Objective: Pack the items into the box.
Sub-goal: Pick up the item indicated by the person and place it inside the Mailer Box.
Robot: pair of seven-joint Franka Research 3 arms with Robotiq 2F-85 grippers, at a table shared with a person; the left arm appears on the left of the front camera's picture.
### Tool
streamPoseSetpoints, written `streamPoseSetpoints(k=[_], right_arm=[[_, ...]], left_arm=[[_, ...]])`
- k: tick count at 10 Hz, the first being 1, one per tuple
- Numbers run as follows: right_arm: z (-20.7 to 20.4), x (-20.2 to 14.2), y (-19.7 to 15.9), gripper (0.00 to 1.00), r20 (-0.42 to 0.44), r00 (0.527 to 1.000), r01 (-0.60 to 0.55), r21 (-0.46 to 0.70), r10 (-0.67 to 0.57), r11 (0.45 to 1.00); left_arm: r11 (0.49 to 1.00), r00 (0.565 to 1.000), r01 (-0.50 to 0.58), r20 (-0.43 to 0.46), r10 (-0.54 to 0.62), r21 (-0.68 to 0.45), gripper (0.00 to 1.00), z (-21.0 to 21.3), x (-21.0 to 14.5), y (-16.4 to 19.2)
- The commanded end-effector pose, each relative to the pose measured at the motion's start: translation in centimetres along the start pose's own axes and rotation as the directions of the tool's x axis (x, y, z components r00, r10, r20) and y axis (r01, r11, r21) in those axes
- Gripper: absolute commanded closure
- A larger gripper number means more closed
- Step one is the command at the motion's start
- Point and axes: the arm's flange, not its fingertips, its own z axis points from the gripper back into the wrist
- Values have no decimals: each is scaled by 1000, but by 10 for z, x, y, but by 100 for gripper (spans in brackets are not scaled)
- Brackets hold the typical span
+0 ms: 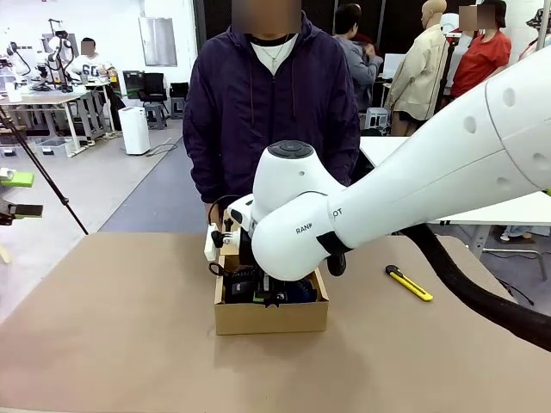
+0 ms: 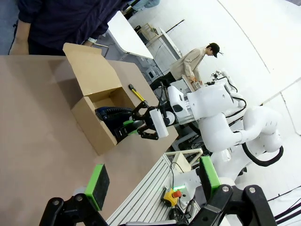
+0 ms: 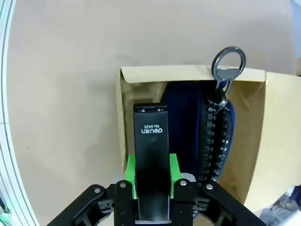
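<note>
Your right tool point(image 3: 151, 175) is closed on the black stapler point(image 3: 150, 134). Its green pads point(image 3: 131, 173) press the stapler's two long sides, and the printed end points away from the wrist. The tool reaches down into the box point(image 3: 121, 113). There the stapler sits in the gap between the box's side wall and the navy pouch point(image 3: 186, 122), which lies lengthwise just beside the tool's fingers. You cannot tell whether the stapler touches the bottom. The pouch's metal ring point(image 3: 229, 63) rests over the far rim, beyond the fingertips.

From the front, the box stands on the brown surface point(image 1: 112, 327) directly under the right arm's wrist, with the person point(image 1: 271, 103) just behind it. The yellow-and-black utility knife point(image 1: 408, 282) lies on the surface outside the box, well apart from the right tool and off to its right.

Your left tool point(image 2: 153, 183) hangs well back from the box, with its fingers spread wide and nothing between them. From there the box's lid flap point(image 2: 89, 70) stands upright.
</note>
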Motion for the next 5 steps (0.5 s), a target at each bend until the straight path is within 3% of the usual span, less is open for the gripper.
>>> streamPoseSetpoints(k=[1, 5], right_arm=[[2, 9, -3, 100, -19, 1000, 7, -14, -7, 1000], [-1, 6, -5, 100, -34, 999, 15, -18, -15, 1000]], left_arm=[[1000, 1000, -6, -17, 6, -2, 0, 4, -1, -2], [1000, 1000, -6, -17, 6, -2, 0, 4, -1, -2]])
